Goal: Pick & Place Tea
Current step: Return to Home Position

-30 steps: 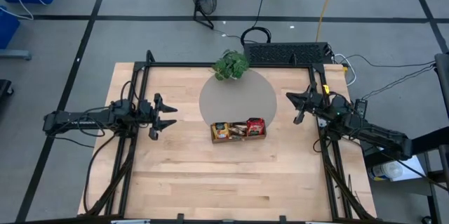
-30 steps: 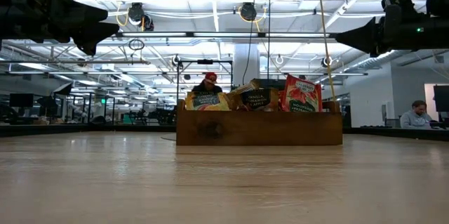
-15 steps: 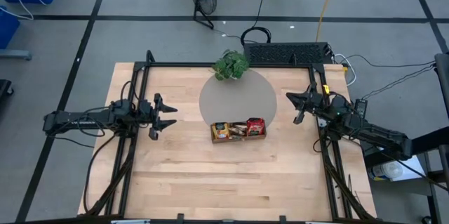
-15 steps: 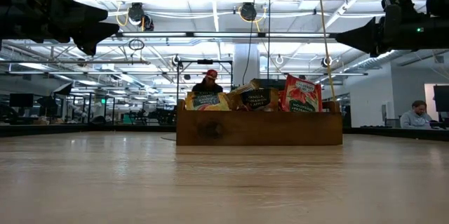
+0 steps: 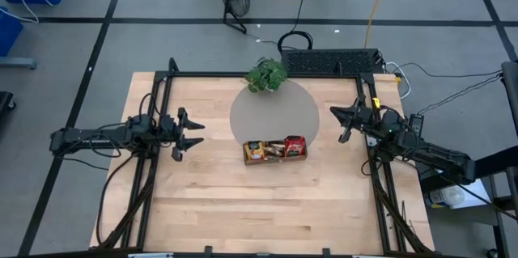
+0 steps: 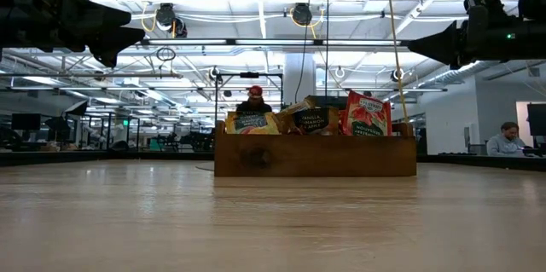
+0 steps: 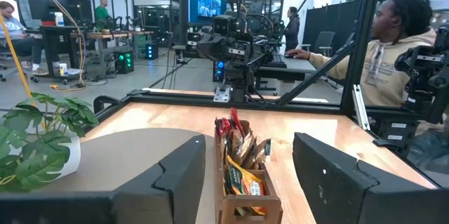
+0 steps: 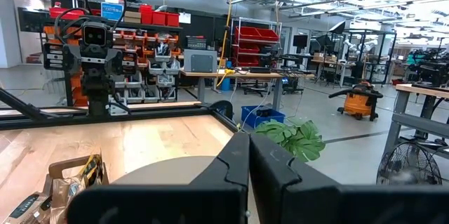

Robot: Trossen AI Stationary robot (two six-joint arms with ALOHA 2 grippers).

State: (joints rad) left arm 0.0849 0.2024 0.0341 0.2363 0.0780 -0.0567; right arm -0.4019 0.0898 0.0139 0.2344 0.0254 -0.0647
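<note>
Tea packets (image 5: 275,150) stand upright in wooden tray (image 6: 316,165) at mid-table: orange-yellow in L slot, red in R slot. L gripper (image 5: 198,133) hangs over table nr L edge, fingers partly open, empty. R gripper (image 8: 249,157) hangs nr R edge, fingers pressed together. Both well apart from tray.

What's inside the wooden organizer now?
The wooden organizer holds orange-yellow packets at one end, brownish packets in the middle, and red packets at the other. Its front wall hides their lower parts and the count.
</note>
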